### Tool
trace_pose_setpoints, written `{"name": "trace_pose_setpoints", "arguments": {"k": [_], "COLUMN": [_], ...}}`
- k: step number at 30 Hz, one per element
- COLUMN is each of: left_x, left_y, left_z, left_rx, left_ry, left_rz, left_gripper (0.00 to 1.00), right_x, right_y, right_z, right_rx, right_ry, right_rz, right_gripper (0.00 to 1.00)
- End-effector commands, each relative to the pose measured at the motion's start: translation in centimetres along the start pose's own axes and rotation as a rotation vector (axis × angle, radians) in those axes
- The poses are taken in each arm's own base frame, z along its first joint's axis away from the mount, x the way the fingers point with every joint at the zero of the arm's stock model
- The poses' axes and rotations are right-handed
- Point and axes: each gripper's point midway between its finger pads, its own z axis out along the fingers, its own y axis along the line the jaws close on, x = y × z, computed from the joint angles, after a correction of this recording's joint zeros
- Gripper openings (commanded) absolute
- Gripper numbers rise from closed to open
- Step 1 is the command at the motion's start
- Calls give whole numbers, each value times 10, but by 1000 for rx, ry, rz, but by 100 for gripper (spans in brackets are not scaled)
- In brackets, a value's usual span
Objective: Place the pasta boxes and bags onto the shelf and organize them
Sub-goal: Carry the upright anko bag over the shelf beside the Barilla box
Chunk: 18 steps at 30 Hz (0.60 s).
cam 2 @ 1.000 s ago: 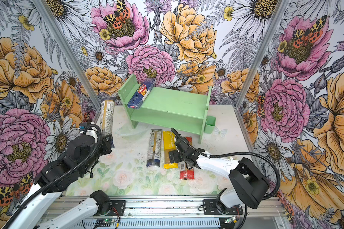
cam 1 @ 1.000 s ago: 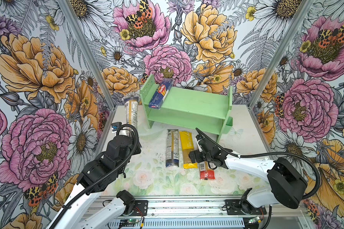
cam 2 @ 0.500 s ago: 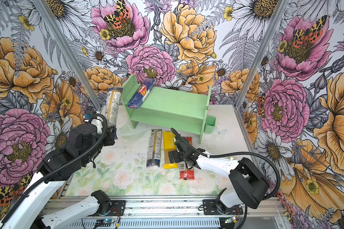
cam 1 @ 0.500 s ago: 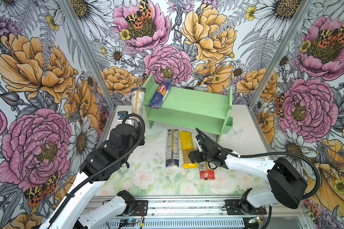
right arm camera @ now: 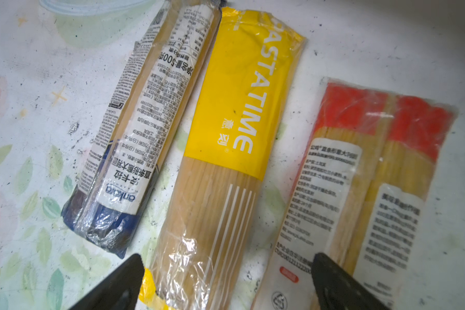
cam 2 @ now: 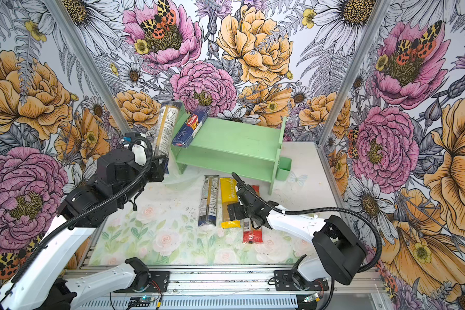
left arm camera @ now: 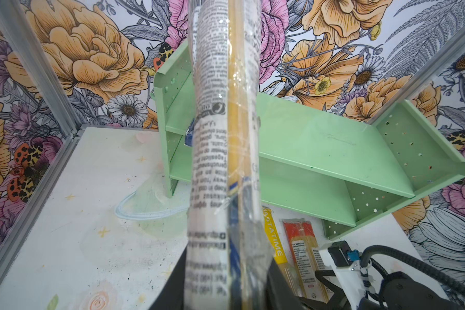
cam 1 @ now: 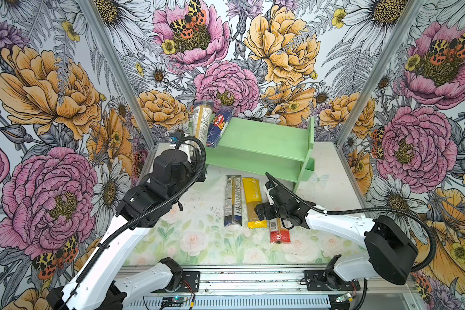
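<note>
The left gripper [left arm camera: 224,273] is squeezing its jaws nearly closed on the navy lower end of a clear navy-ended bag [cam 1: 200,120], which is rising almost upright out of the jaws. The bag's far end is reaching above the top edge of the side panel [left arm camera: 169,107] of the shelf [cam 1: 258,137]; whether it is touching that panel cannot be told. Just past the held bag, the Barilla box [cam 2: 191,127] is lying tilted at that end of the upper tier, overhanging its front edge, while bare green board is stretching away from the jaws toward the far panel and its small side bin [cam 2: 283,167]. Open table [left arm camera: 86,188] is lying below and beside these jaws. The right gripper [right arm camera: 226,271] is hanging low with its jaws spread wide and holding nothing. The clear lower end of the yellow bag [right arm camera: 234,120] is lying between the jaws. One fingertip is sitting just off that bag's edge, toward the second navy-ended bag [right arm camera: 134,128]; the other is hovering over the label of the red-ended bag [right arm camera: 360,174]. The three packs are lying close together, side by side, lengthwise ahead of the jaws.
</note>
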Motion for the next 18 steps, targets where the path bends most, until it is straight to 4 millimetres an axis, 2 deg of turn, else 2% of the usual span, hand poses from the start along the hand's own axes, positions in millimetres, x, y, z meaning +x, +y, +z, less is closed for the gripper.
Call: {"name": "trace_pose_setpoints", "arguments": {"k": [1, 9, 13, 18], "left_x": [-71, -91, -100, -110], "left_y": [-28, -60, -82, -101], "left_z": [-21, -8, -1, 14], "left_rx": [122, 193, 267, 294], "left_ry": [-228, -245, -260, -268], "left_rz": [-50, -22, -14, -2], "left_gripper": [0, 0, 0, 0], "right_x": [-3, 3, 5, 8], "right_y": [4, 3, 3, 4], "right_z": [-4, 2, 4, 2], "right_rx": [-13, -5, -10, -12], "right_ry": [-15, 8, 18, 19], "right_rz": [-8, -10, -9, 2], "right_gripper": [99, 99, 99, 99]}}
